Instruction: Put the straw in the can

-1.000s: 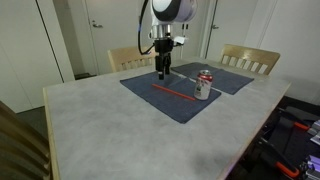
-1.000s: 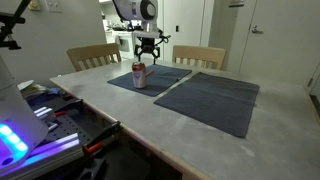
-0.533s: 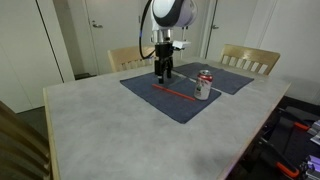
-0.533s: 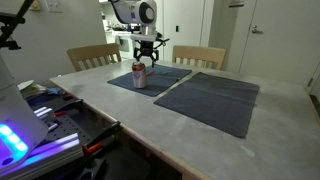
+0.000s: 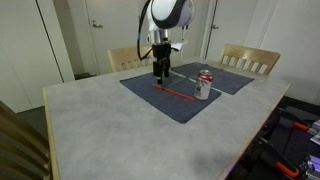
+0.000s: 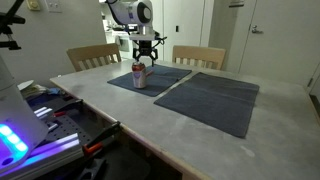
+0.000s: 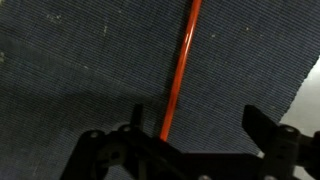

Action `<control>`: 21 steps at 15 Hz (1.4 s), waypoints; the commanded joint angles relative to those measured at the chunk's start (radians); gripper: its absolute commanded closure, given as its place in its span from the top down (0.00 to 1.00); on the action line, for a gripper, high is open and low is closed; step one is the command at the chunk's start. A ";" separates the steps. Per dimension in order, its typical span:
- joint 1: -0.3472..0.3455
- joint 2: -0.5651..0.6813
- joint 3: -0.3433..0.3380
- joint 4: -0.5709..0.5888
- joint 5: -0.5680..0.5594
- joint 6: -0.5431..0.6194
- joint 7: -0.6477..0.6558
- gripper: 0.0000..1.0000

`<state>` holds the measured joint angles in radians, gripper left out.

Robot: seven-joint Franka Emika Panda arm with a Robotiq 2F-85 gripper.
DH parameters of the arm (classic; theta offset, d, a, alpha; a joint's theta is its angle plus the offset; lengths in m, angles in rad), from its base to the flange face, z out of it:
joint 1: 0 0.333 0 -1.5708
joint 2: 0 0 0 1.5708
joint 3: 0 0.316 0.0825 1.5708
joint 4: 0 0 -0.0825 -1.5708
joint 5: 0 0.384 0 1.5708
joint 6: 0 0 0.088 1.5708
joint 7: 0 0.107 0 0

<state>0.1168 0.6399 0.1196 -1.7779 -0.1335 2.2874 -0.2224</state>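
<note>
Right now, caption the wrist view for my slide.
Open gripper above a red straw lying on a dark placemat.

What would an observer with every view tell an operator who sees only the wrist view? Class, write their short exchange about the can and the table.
Operator: I see only the straw on dark cloth. Where is the can?
Observer: The can stands upright on that placemat, just past the straw's end away from the gripper.
Operator: What lies beyond this cloth?
Observer: A second placemat lies beside it on the grey table.
</note>
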 commanded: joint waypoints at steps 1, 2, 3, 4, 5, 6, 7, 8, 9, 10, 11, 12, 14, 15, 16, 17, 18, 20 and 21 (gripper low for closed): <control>0.031 0.004 -0.016 -0.011 -0.043 0.056 0.033 1.00; 0.031 0.010 -0.017 -0.008 -0.041 0.069 0.043 1.00; 0.026 0.014 -0.016 -0.006 -0.032 0.076 0.047 1.00; 0.016 0.019 -0.014 -0.004 -0.016 0.083 0.052 1.00; 0.007 0.023 -0.013 -0.003 -0.003 0.091 0.056 1.00; 0.000 0.028 -0.015 -0.002 0.006 0.096 0.062 1.00; -0.005 0.033 -0.018 0.001 0.012 0.103 0.066 1.00; -0.011 0.041 -0.019 0.003 0.018 0.106 0.067 1.00; -0.018 0.047 -0.017 0.002 0.026 0.108 0.063 1.00; -0.022 0.053 -0.015 0.000 0.031 0.109 0.058 1.00; -0.026 0.059 -0.012 0.001 0.035 0.107 0.050 1.00; -0.031 0.055 -0.009 0.004 0.038 0.085 0.039 1.00; -0.016 0.052 -0.022 -0.001 0.023 0.086 0.060 1.00; -0.016 0.053 -0.022 -0.001 0.023 0.086 0.060 1.00; -0.016 0.053 -0.021 0.000 0.023 0.086 0.059 1.00; -0.016 0.053 -0.021 0.000 0.024 0.086 0.059 1.00; -0.009 0.054 -0.022 -0.002 0.017 0.086 0.060 1.00; 0.001 0.056 -0.018 -0.006 0.012 0.082 0.061 1.00; 0.005 0.057 -0.017 -0.007 0.012 0.083 0.060 1.00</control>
<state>0.1092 0.6917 0.1003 -1.7817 -0.1132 2.3735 -0.1624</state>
